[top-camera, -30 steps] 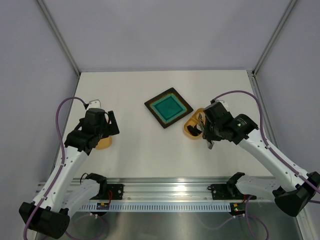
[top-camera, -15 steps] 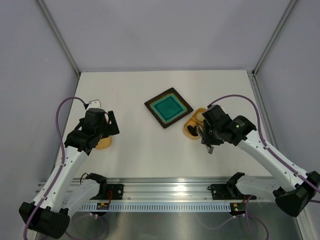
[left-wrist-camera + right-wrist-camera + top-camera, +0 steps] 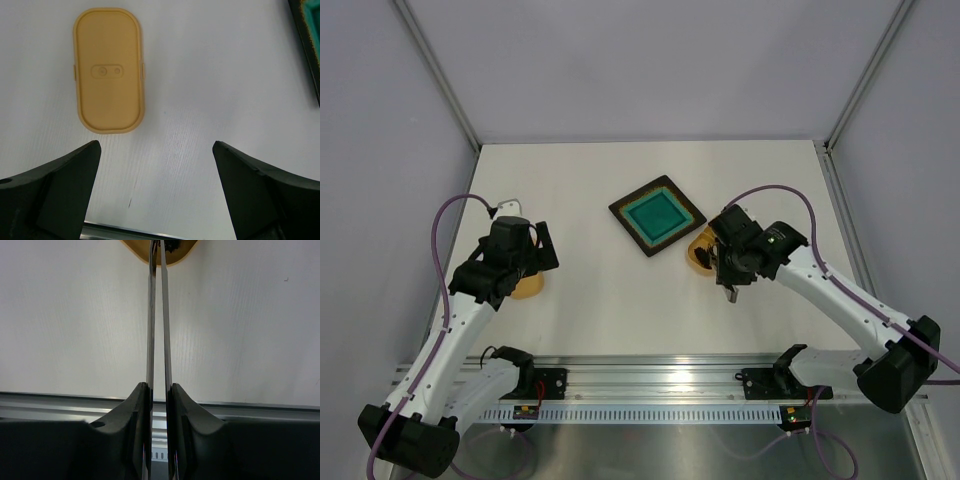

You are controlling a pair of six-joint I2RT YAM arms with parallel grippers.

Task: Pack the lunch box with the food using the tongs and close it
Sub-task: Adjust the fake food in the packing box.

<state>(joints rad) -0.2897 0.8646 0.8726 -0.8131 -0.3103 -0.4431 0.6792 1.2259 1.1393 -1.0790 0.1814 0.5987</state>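
Two arms of the tongs (image 3: 150, 315) — pinched in right pincer (image 3: 159, 388).

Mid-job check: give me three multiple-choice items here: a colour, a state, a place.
1. The centre of the plate is: A red; B white; C teal.
2. The right gripper is: A open, empty; B shut on the tongs; C shut on a cup.
3. The lid lies: A on the plate; B on the table by the left gripper; C in the right gripper.
Answers: C, teal from above; B, it clamps both tong arms; B, the left wrist view shows it flat there.
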